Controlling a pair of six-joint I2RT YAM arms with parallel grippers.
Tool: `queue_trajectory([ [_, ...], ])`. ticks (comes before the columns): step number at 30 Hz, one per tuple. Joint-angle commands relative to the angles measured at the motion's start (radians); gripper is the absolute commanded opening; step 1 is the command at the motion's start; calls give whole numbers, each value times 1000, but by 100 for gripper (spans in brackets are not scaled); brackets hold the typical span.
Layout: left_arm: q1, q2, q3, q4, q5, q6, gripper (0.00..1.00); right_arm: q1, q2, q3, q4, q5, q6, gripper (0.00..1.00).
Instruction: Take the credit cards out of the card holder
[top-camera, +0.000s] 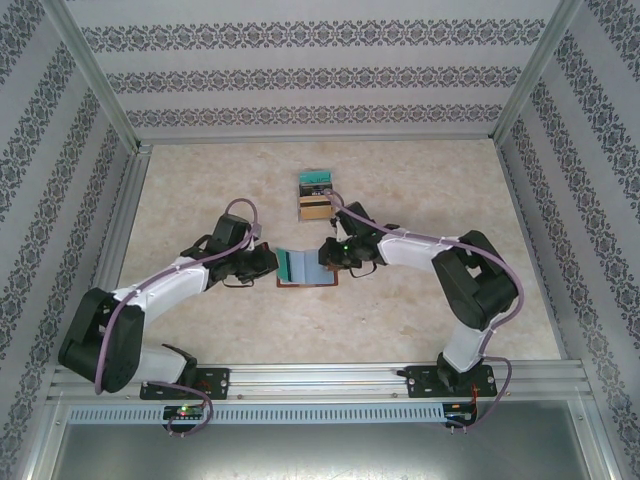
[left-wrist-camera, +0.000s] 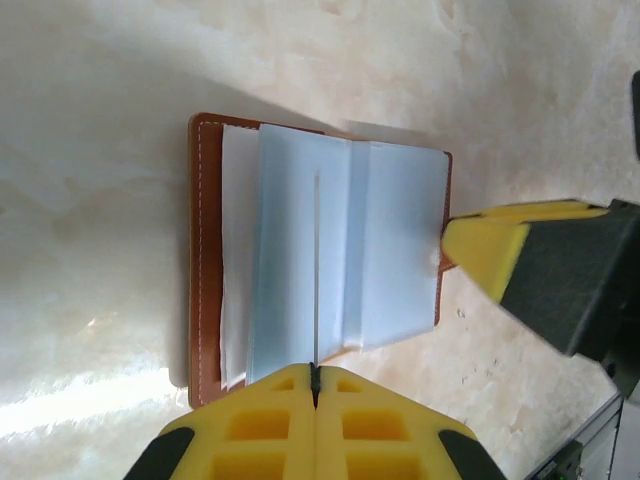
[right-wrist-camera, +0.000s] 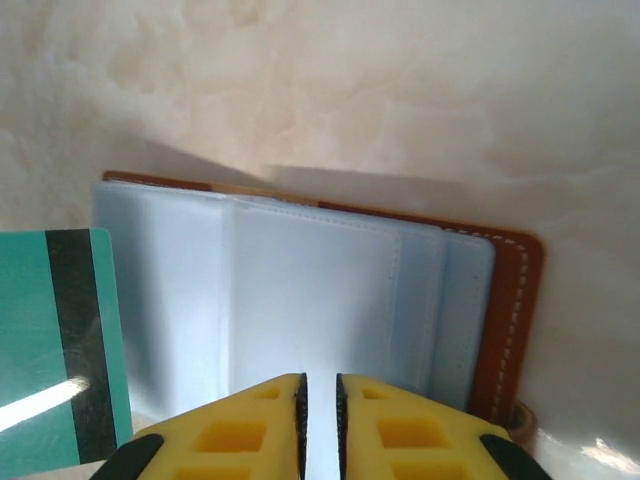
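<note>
On the table (top-camera: 420, 190), between our arms, the card holder (top-camera: 308, 266) lies open, blue-grey pages up. Our left gripper (left-wrist-camera: 315, 385) is clamped on a teal credit card. Our right gripper (right-wrist-camera: 320, 385), fingers a slit apart, sits at the opposite edge of the card holder.

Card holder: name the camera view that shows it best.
Left wrist: the card holder lies open, nearly whole, brown cover and blue-grey sleeves plain. Top external shows it small and distant; right wrist cuts off its near edge.
</note>
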Motion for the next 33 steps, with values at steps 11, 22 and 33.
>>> queue_trajectory([
  [11, -24, 39, 393, -284, -223, 514, 0, -137, -351, -10, -111, 100, -124, 98],
  [22, -84, 372, 819, -382, -368, 1076, 1, -260, -591, -60, -222, 103, -189, 98],
  [33, -122, 658, 1119, -401, -474, 1460, 0, -361, -697, -60, -329, 67, -240, 98],
])
